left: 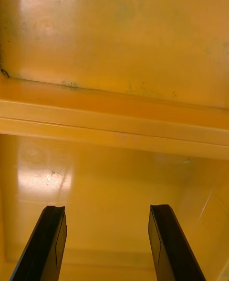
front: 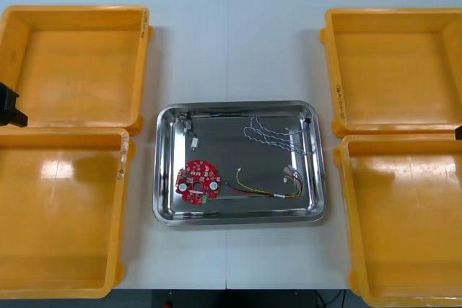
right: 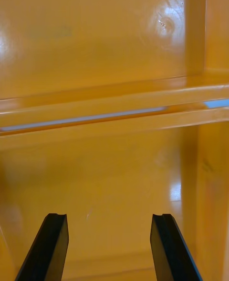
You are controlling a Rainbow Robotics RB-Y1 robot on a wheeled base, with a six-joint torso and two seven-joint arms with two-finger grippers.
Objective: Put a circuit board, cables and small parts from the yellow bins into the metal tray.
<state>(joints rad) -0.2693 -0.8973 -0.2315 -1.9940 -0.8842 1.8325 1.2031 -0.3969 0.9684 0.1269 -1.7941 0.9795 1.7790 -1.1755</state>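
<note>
The metal tray [front: 164,210] lies at the table's middle. Inside it sit a round red circuit board [front: 198,180], a twisted blue and white cable [front: 268,133], a red and yellow cable [front: 263,189], and a small metal part [front: 193,141]. My left gripper [left: 107,243] hangs open over the bare floor of a left yellow bin [left: 114,176]; a bit of the left arm [front: 9,106] shows at the table's left edge. My right gripper [right: 109,247] hangs open over a right yellow bin [right: 114,176], nothing between the fingers.
Two yellow bins stand at the left [front: 72,16] [front: 65,290] and two at the right [front: 393,16] [front: 346,214], all showing bare floors. White table strips run between the bins and the tray. Dark cables lie on the floor beyond the far edge.
</note>
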